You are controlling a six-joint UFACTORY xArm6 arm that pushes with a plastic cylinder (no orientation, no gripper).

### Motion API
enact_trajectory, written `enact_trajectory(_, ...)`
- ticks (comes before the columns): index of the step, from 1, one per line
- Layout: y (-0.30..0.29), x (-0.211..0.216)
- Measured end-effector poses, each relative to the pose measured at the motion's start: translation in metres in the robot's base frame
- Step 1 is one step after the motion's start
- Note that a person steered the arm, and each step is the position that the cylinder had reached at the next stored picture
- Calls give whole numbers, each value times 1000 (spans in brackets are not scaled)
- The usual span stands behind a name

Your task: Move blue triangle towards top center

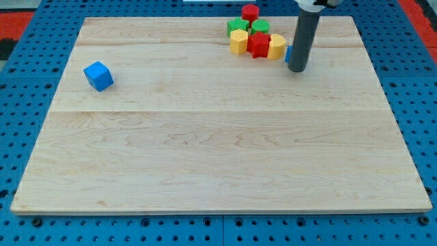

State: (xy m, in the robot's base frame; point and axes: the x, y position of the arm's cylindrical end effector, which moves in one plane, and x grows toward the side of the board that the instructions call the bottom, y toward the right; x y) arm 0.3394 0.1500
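My tip (298, 70) rests on the board near the view's top right. A sliver of a blue block (289, 54), probably the blue triangle, shows at the rod's left edge; most of it is hidden behind the rod. It sits just right of a cluster of blocks at the top centre: a yellow block (276, 46), a red star-like block (259, 45), a yellow hexagon (238, 41), two green blocks (237, 26) (260, 27) and a red cylinder (250, 11).
A blue cube (98, 76) lies alone at the view's left. The wooden board (218, 150) is ringed by a blue perforated table.
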Motion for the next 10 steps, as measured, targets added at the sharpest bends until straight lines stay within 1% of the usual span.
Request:
enact_trajectory(1,8,-7)
enact_trajectory(5,8,-38)
enact_trajectory(7,11,-93)
enact_trajectory(8,12,-107)
enact_trajectory(9,67,-107)
enact_trajectory(10,78,-126)
